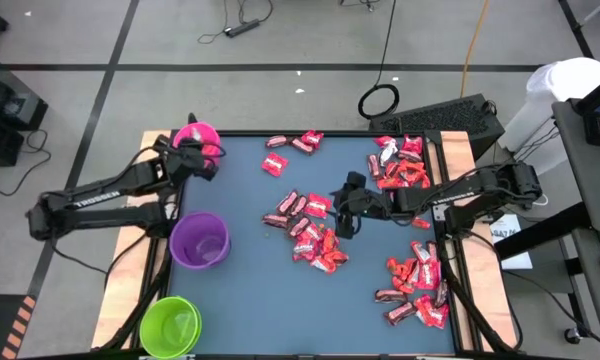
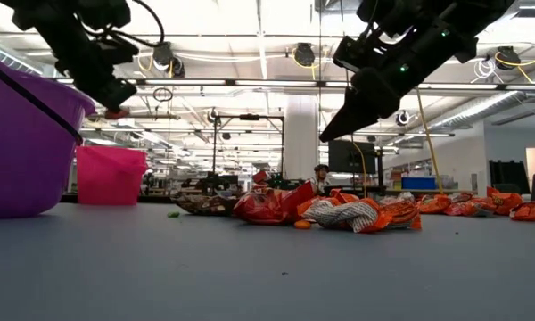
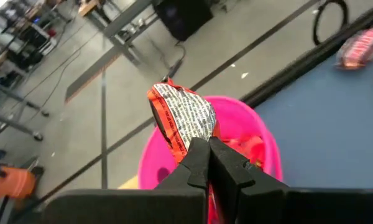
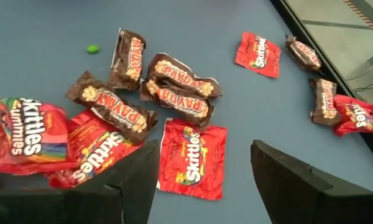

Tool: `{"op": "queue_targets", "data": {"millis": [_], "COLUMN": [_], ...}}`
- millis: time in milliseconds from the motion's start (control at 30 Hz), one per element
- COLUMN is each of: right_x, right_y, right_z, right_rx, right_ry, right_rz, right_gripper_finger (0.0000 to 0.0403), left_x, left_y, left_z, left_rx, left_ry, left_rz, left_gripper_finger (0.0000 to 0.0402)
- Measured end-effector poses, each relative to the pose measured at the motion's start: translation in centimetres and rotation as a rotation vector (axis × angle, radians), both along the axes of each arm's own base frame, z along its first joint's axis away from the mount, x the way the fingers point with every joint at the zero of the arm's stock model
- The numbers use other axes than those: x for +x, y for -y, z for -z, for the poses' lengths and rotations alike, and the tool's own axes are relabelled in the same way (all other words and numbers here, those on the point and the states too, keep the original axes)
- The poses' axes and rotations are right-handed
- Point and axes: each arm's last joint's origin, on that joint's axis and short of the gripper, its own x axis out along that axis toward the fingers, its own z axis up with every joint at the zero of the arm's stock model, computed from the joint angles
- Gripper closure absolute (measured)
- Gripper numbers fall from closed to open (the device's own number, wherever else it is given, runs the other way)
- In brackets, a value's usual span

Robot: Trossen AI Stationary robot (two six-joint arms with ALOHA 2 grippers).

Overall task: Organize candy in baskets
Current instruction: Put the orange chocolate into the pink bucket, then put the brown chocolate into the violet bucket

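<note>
Surface: dark blue table top with wooden side strips, open workshop floor beyond it in the low view.
Baskets: pink basket at upper left of the high view, purple basket below it at left of centre, green basket at lower left; all three line the left edge.
Candy: wrapped pieces lie loose in a central pile, a cluster at upper right, a cluster at lower right, and a few near the top edge.
Left gripper: left gripper has its fingers pinched together on a red-and-white wrapped piece, which stands up above the fingertips.
Left relation: held piece hangs directly over the pink basket's mouth; red wrappers already show inside it. Judged step: drop into pink, needing only a release.
Right gripper: right gripper hovers with fingers spread wide, holding nothing, over the central pile.
Right relation: a red Skittles pack lies flat on the table between the two fingers in the right wrist view, long axis running away from the camera, along the fingers rather than across the gap. Brown PayDay bars lie just beyond it, angled.
Nearer arm: right arm is nearer to every loose pile; left arm nearer to all baskets.
Risk, judged: neighbouring Skittles packs overlap beside the target, so a straight descent may catch two.
</note>
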Motion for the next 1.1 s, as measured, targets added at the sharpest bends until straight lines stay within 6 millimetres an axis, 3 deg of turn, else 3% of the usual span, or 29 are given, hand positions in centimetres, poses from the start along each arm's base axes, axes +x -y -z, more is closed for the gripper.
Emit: {"op": "queue_targets", "data": {"millis": [300,533,633,733,933,1100], "right_x": [0.0,0.0,0.0,0.0,0.0,0.0], "right_y": [0.1,0.0,0.0,0.0,0.0,0.0], "right_z": [0.0,0.0,0.0,0.0,0.0,0.0], "right_rx": [0.008,0.013,0.024,0.026,0.033,0.033], "right_ry": [0.007,0.007,0.01,0.011,0.014,0.015], "right_rz": [0.004,0.004,0.011,0.013,0.018,0.018], "right_gripper_finger": [0.0163,0.0163,0.0163,0.0163,0.0163,0.0163], "left_x": [0.0,0.1,0.4,1.5,4.5,6.8], "left_y": [-1.4,-2.1,-2.1,-1.8,-0.2,1.6], "left_z": [0.7,1.1,0.4,-0.9,-2.7,-2.4], "left_rx": [-0.041,-0.071,-0.09,-0.159,-0.338,-0.433], "left_ry": [-0.035,-0.072,-0.041,0.067,0.413,0.447], "left_rz": [-0.066,-0.083,-0.036,0.163,0.727,0.97], "left_gripper_finger": [0.0385,0.0297,0.0263,0.0244,0.0237,0.0237]}}
